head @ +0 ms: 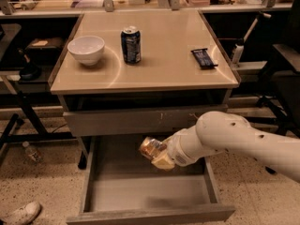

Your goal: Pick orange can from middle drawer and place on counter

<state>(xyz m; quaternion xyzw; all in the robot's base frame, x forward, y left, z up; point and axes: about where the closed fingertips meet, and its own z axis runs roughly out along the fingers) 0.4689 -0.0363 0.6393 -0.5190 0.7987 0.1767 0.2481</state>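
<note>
The gripper (158, 156) is clenched on the small shiny orange-gold can (149, 147), holding it above the open grey-brown wooden drawer (150, 213). The can looks light, thin-walled and slippery; a moderate hold across its middle seems safest.

The white arm (243, 142) comes in from the 4 o'clock edge and reaches toward 9 o'clock, its rounded joint bulging highest about midway. The wrist (183, 148) tips slightly down to the hand (158, 156), low near centre at 6 o'clock, clamped around the orange can (149, 147).
</note>
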